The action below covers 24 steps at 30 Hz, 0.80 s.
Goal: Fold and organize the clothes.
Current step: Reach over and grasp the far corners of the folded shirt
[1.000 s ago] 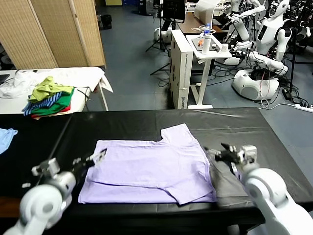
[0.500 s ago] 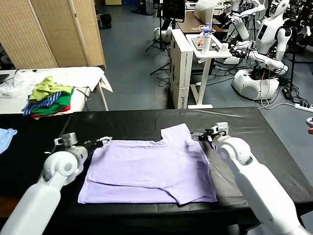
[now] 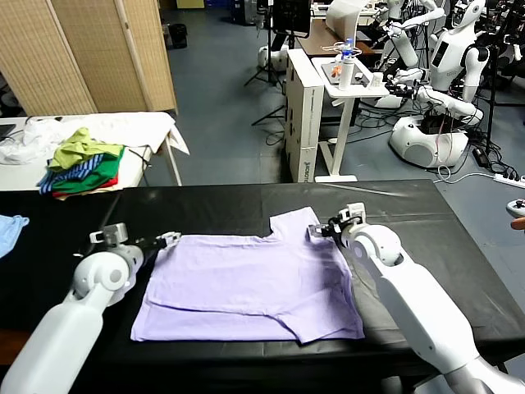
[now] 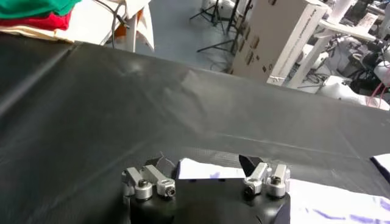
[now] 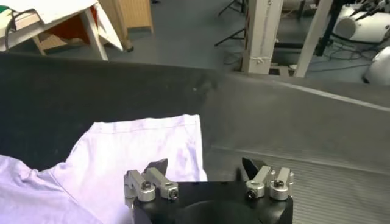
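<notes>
On the black table (image 3: pixel 459 246), the pale lavender T-shirt (image 3: pixel 246 283) lies spread flat at the centre of the head view, with no gripper lifting it. Its neckline faces 3 o'clock and its hem 9 o'clock. One short sleeve (image 3: pixel 297 223) points toward 1 o'clock. A second folded-over portion lies at the near edge, toward 5 o'clock. The fabric is mostly smooth, with low creases near the lower corner.

The left gripper (image 3: pixel 171 239) sits at the garment's 10 o'clock corner, low over the table. In the left wrist view the left gripper (image 4: pixel 207 167) has its two dark fingertips (image 4: pixel 250 163) parted, with a gap between them. The white-lavender corner of the shirt lies directly below that gap. The fingers are released and clamp nothing; whether they touch the cloth cannot be told.

The right gripper (image 3: pixel 321 230) sits at the 1 o'clock sleeve, at that sleeve's outer edge. In the right wrist view the right gripper (image 5: pixel 206 165) also shows parted fingertips (image 5: pixel 157 166). One tip stands over the sleeve fabric and the other over bare table. The fingers are released and grip nothing.

At 10 o'clock, on a separate white table (image 3: pixel 139 127), rests a heap of green, striped and red garments (image 3: pixel 82 162). A light blue cloth (image 3: pixel 10 230) lies at 9 o'clock on the black surface, well apart from the shirt.
</notes>
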Each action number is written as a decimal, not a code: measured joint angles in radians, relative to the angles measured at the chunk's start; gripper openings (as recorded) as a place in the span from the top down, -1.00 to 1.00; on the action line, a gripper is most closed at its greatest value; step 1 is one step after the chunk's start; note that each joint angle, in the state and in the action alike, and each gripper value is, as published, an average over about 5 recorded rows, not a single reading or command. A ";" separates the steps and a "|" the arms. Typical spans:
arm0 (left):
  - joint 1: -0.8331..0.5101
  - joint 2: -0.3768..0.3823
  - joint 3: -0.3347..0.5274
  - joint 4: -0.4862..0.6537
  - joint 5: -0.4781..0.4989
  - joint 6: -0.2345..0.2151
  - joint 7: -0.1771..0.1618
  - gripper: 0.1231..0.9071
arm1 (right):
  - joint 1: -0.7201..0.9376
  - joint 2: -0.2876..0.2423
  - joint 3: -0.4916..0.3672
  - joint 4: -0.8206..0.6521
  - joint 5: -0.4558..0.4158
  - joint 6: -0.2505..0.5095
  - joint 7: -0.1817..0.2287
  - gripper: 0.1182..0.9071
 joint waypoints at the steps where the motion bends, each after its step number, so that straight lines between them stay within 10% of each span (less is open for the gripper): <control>1: 0.000 -0.002 0.001 0.003 0.003 0.000 0.001 -0.38 | 0.000 0.001 0.000 -0.002 0.000 0.000 0.000 -0.47; 14: -0.007 -0.012 0.003 0.034 0.033 -0.010 0.023 0.50 | -0.010 0.009 0.002 -0.006 -0.004 0.002 -0.006 0.83; 24: 0.015 -0.013 -0.007 0.004 0.027 -0.018 0.022 0.94 | -0.041 -0.004 0.026 0.042 -0.006 0.036 -0.014 0.94</control>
